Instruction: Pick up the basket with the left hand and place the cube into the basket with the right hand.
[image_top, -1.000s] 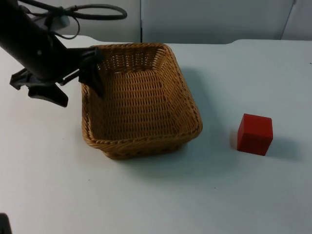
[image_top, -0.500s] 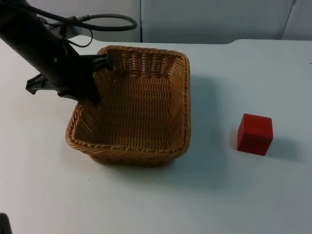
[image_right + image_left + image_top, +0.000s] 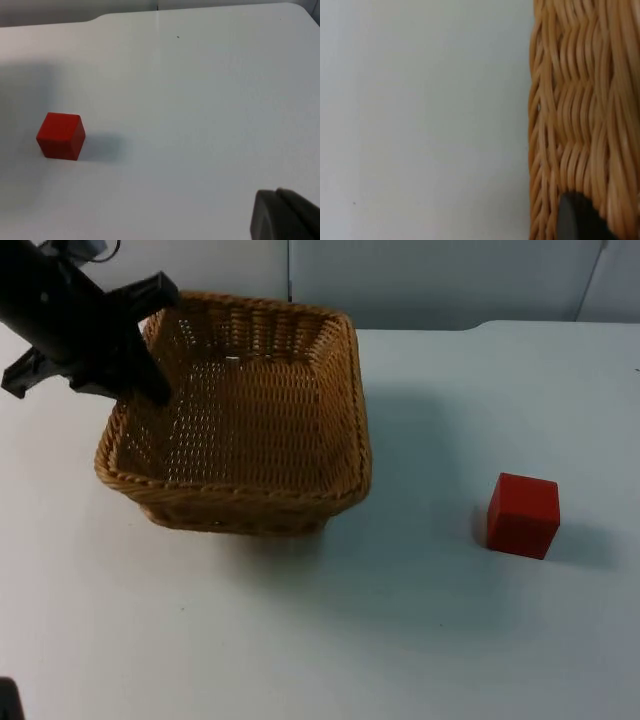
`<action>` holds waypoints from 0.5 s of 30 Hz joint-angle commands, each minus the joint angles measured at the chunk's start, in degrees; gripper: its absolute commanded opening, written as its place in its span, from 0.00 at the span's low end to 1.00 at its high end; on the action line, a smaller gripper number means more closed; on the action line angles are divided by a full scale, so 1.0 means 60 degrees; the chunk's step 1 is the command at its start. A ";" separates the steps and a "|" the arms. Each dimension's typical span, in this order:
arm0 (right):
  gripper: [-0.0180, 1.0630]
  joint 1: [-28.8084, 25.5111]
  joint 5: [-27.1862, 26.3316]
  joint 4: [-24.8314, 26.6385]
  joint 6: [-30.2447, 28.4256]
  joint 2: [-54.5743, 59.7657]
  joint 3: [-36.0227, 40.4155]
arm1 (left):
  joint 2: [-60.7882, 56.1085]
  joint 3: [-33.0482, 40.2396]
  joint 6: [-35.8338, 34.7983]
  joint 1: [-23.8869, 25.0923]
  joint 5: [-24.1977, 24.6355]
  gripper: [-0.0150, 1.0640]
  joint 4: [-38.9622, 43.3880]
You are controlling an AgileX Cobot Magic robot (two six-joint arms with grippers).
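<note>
Basket is what has moved: over the last second it has swung round and drifted toward the left side of the counter and toward the partition wall, and its near rim now sits higher in the top view than it did. A broad soft shadow spreads on the counter beside and below it — I judge the basket is lifted clear, carried rather than dragged. The left pincer is clamped on the basket's left rim near the far corner, one finger reaching down inside the weave; in the left wrist view the woven wall runs right beside a black fingertip, with bare counter next to it.

The red cube has not stirred in that time. It rests on the counter well apart from the basket, toward the right side, and the right wrist view shows it standing square on its face with its shadow beside it.

The right pincer waits, looking across the counter at the cube from a distance; whether it is open or closed I cannot tell from the dark tip showing there.

So the first half of the task looks done — basket up in the left pincer. What remains is the right arm's share: reach the cube, take it, and drop it into the basket, whose open mouth faces up and looks easy to hit
</note>
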 commanded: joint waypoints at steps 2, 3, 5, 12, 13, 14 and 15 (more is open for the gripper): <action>0.01 -0.0040 -0.0103 -0.0002 0.0029 -0.0020 0.0034 | -0.0447 -0.0054 -0.0030 -0.0023 0.0486 0.01 -0.0746; 0.01 -0.0040 -0.0103 -0.0002 0.0029 -0.0020 0.0034 | -0.0447 -0.0054 -0.0030 -0.0023 0.0486 0.01 -0.0746; 0.01 -0.0040 -0.0103 -0.0002 0.0029 -0.0020 0.0034 | -0.0617 -0.0054 -0.0030 -0.0023 0.0609 0.01 -0.0788; 0.01 -0.0040 -0.0103 -0.0002 0.0029 -0.0020 0.0034 | -0.0826 -0.0054 -0.0005 -0.0023 0.0923 0.01 -0.1393; 0.01 -0.0040 -0.0103 -0.0002 0.0029 -0.0020 0.0034 | -0.0826 -0.0054 -0.0005 -0.0023 0.0923 0.01 -0.1393; 0.01 -0.0040 -0.0103 -0.0002 0.0029 -0.0020 0.0034 | -0.0826 -0.0054 -0.0005 -0.0023 0.0923 0.01 -0.1393; 0.01 -0.0040 -0.0103 -0.0002 0.0029 -0.0020 0.0034 | -0.0826 -0.0054 -0.0005 -0.0023 0.0923 0.01 -0.1393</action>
